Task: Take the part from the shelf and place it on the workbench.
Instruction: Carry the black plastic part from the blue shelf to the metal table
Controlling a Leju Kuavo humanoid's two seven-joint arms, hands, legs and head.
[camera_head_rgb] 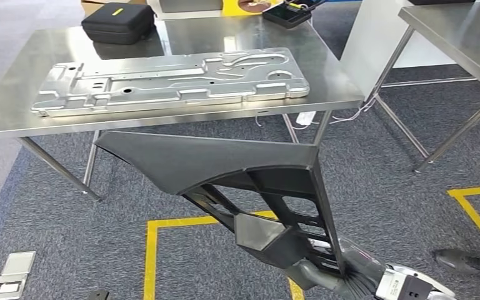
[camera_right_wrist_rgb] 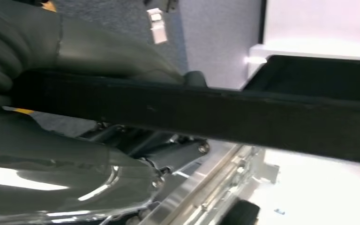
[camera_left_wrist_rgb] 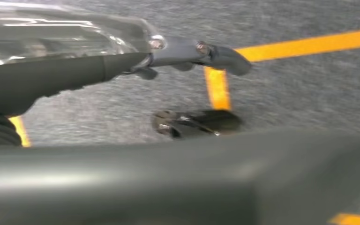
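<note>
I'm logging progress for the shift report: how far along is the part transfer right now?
Done: the large black triangular plastic part is off the shelf, gripped at its narrow end by the right hand.
In hand: it hangs in front of the stainless steel workbench, below its edge.
Left: lifting it onto the bench, where a stamped silver metal panel lies, then releasing.

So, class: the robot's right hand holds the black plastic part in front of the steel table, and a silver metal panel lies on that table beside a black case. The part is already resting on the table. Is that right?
Not quite. The black plastic part is not on the steel table yet: the head view shows the right hand holding it in front of the table, over the carpet. The silver metal panel and black case are as stated.
</note>
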